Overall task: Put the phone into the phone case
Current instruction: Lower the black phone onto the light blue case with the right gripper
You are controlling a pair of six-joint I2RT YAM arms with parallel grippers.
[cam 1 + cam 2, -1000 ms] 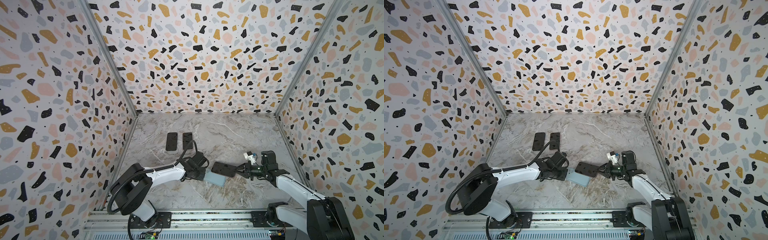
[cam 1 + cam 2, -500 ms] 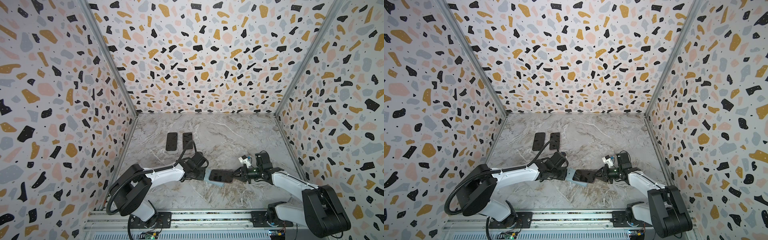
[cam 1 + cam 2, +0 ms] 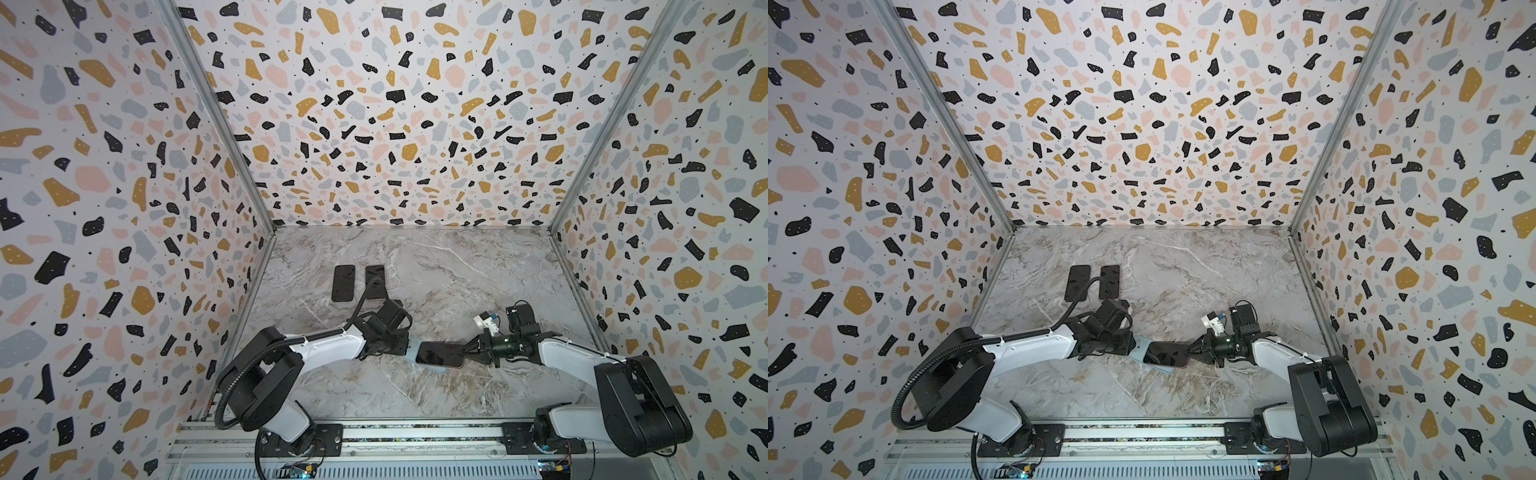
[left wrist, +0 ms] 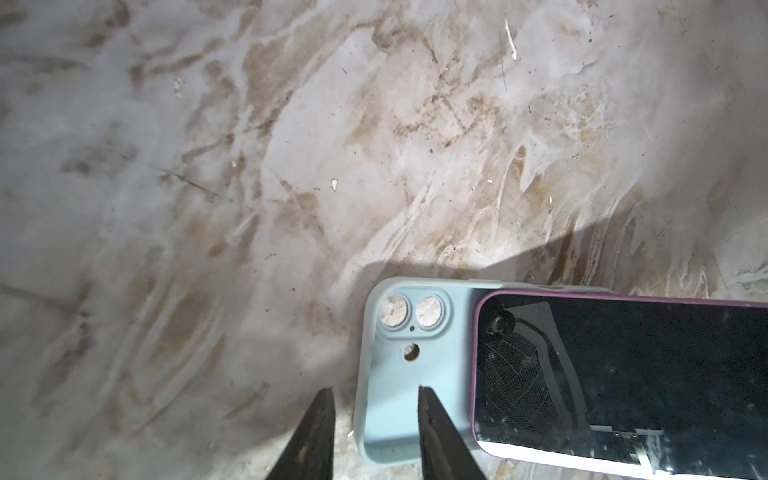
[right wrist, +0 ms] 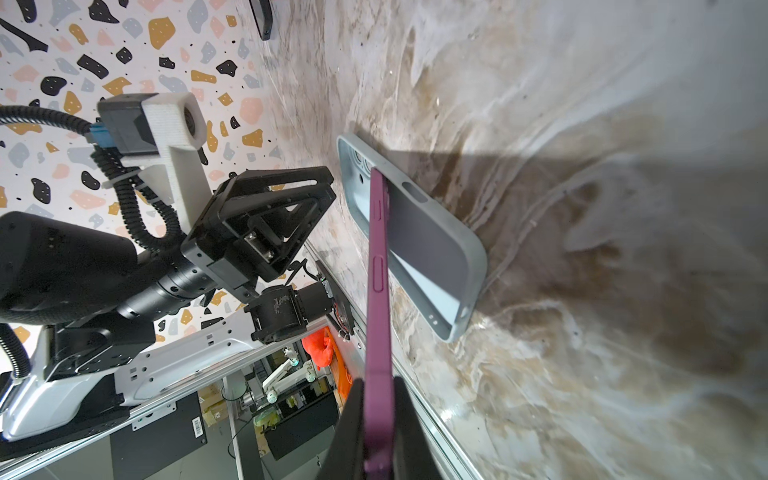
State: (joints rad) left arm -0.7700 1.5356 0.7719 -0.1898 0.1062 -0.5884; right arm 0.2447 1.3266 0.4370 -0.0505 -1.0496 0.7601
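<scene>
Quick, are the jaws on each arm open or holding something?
Left gripper: jaws open, straddling the blue phone case's edge.
Right gripper: closed on the phone.

a marble-patterned tabletop (image 3: 457,266) fills the floor, grey-white with brown veins; close up in the left wrist view it shows small specks and scratches. two flat black slabs lie on it near the back left in both top views, side by side and just apart, their long sides running away from the front: the left slab (image 3: 343,283) and the right slab (image 3: 375,276). whether they are phones or cases cannot be told. speckled walls (image 3: 395,124) close the table in on three sides, white with black, ochre, pink and grey blotches, and metal corner posts (image 3: 224,124) join them. a metal rail (image 3: 415,434) runs along the front edge. beyond it, the right wrist view shows an orange thing (image 5: 318,347) and dim clutter, too blurred to name.
</scene>
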